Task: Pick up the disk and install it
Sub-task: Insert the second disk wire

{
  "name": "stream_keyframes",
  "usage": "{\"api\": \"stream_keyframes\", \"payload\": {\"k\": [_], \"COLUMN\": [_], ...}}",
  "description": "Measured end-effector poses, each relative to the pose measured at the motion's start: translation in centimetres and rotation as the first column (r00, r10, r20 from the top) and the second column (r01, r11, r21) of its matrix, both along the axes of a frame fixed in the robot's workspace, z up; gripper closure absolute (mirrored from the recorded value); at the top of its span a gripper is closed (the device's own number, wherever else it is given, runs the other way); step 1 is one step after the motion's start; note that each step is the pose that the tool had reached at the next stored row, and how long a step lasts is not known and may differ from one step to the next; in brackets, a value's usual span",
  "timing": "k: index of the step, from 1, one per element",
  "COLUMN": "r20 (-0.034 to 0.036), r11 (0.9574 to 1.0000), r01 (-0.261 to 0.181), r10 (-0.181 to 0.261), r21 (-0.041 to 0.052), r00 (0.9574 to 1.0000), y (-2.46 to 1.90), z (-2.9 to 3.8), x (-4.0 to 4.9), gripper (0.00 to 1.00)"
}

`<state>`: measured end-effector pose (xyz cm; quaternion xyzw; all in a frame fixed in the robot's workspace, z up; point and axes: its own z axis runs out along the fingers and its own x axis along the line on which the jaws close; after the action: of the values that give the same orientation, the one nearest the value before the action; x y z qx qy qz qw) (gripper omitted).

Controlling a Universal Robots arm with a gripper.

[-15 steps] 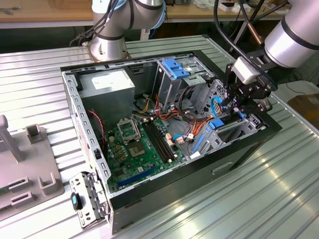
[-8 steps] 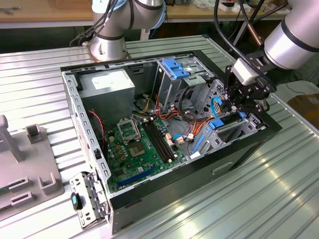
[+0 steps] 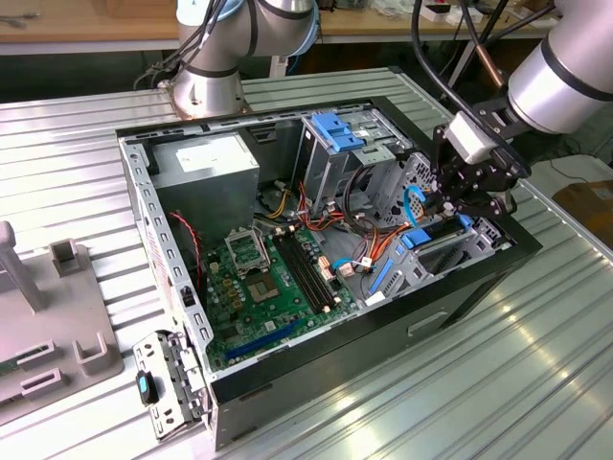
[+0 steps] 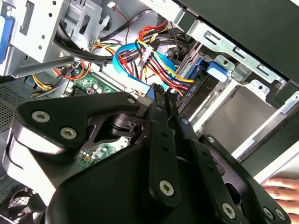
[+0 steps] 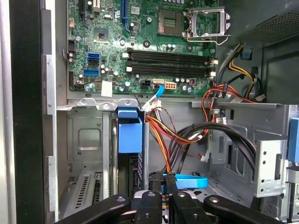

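The disk [image 3: 433,241] sits tilted in the metal drive bay [image 3: 484,240] at the exterior view's right side of the open computer case, its blue carrier rail showing. In both wrist views the blue carrier [image 5: 129,135] [image 4: 216,70] caps the dark disk body standing in the bay. My gripper [image 3: 452,213] hangs just above the bay, beside the disk. Its black fingers stand shut, close together [image 5: 164,179] [image 4: 162,95]. A thin blue cable [image 5: 189,181] runs right by the tips; whether it is pinched I cannot tell.
Bundled red, yellow and black wires [image 4: 156,51] crowd the space beside the bay. The motherboard [image 3: 259,278] lies on the case floor, with a power supply [image 3: 206,158] and a blue-tabbed cage [image 3: 340,134] behind. A person's hand [image 4: 282,189] rests outside the case wall.
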<state>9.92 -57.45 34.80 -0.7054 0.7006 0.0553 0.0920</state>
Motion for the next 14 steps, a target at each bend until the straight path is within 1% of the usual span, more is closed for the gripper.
{"api": "stream_keyframes", "payload": {"k": [1, 3, 4, 5, 6, 8, 10, 11, 13, 14], "r20": [-0.0001, 0.0000, 0.0000, 0.0000, 0.0001, 0.0001, 0.0001, 0.0002, 0.0003, 0.0008], "r11": [0.9999, 0.9996, 0.9992, 0.9989, 0.9988, 0.9988, 0.9993, 0.9994, 0.9994, 0.9994], "r01": [0.000, 0.000, 0.000, 0.000, 0.000, 0.000, 0.000, 0.000, 0.000, 0.000], "r10": [0.000, 0.000, 0.000, 0.000, 0.000, 0.000, 0.000, 0.000, 0.000, 0.000], "r21": [-0.0116, -0.0286, -0.0398, -0.0468, -0.0490, -0.0491, -0.0371, -0.0349, -0.0337, -0.0333], "r00": [1.0000, 1.0000, 1.0000, 1.0000, 1.0000, 1.0000, 1.0000, 1.0000, 1.0000, 1.0000], "y": [0.00, 0.00, 0.00, 0.00, -0.01, -0.01, 0.01, 0.04, 0.09, 0.14], "z": [0.05, 0.11, 0.13, 0.13, 0.12, 0.14, 0.22, 0.48, 0.87, 1.40], "x": [0.01, 0.01, 0.00, 0.00, 0.00, 0.00, -0.01, 0.00, 0.00, 0.01], "gripper": [0.84, 0.84, 0.84, 0.84, 0.84, 0.84, 0.84, 0.84, 0.84, 0.84]}}
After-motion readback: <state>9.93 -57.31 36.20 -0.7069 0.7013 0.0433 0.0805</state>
